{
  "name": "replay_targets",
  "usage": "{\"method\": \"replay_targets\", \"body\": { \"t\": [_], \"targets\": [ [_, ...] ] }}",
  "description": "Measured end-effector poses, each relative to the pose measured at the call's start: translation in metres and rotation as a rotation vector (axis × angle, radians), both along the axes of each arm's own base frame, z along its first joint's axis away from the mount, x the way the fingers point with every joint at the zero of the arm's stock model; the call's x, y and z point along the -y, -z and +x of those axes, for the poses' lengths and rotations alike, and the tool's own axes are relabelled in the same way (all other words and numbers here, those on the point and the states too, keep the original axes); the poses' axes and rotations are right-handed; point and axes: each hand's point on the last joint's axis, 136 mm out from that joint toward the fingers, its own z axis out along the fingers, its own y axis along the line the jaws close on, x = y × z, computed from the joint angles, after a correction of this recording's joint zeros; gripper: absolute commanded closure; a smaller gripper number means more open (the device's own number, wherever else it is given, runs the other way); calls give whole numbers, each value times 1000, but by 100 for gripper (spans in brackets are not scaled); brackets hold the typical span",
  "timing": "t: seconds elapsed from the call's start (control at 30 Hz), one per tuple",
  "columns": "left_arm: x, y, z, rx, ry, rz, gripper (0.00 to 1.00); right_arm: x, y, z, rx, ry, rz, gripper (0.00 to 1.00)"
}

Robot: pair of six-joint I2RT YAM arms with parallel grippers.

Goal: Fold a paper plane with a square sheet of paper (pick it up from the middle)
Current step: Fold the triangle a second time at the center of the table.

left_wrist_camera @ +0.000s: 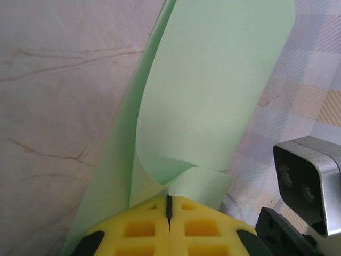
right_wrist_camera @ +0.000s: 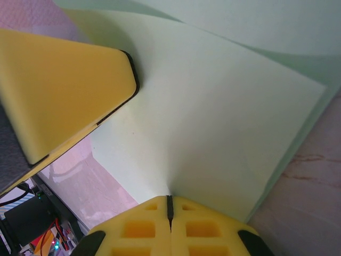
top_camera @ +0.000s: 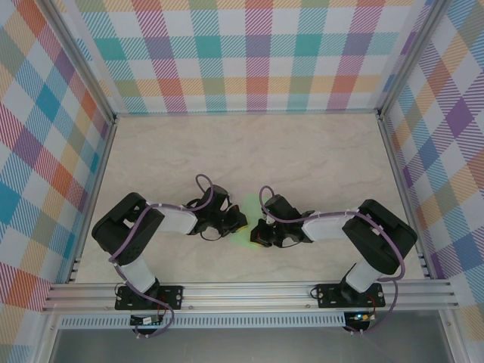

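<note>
Holding thin pale-green square sheet of paper curled up over near-middle of cream marbled table, pinched in both left gripper and right gripper; hold pinches tight, move arms in sync, align edges before creasing; avoid tugging apart.

left arm and right arm are both showing black joint housings with white link covers. lilac cables are looping along each one. black base plates are anchoring them, and small boards are hanging below, the right one glowing blue-green. left gripper and right gripper are wearing yellow pads with square recesses and black backing at the corners. left finger is reading as a yellow wedge with a black edge. silver camera box with two lenses is sitting on a black bracket.
</note>
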Motion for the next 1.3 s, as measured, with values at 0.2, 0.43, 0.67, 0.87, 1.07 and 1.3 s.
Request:
{"method": "replay_targets", "body": {
  "t": [0.2,0.43,0.67,0.87,1.07,1.3],
  "targets": [
    [-3,-1,4,5,9,19,100,0,0,0,1,-2,0,98],
    [-10,-1,11,4,2,29,100,-4,0,2,6,-18,5,98],
    [-14,0,17,-17,1,26,100,-6,0,3,9,-25,11,98],
    [-15,-1,20,-35,16,11,100,-7,0,3,12,-32,13,99],
    [-29,-1,39,-15,-28,24,100,-7,1,3,24,-47,11,99],
    [-39,-1,50,-1,-51,54,100,-7,0,3,30,-57,6,98]
  ]
}}
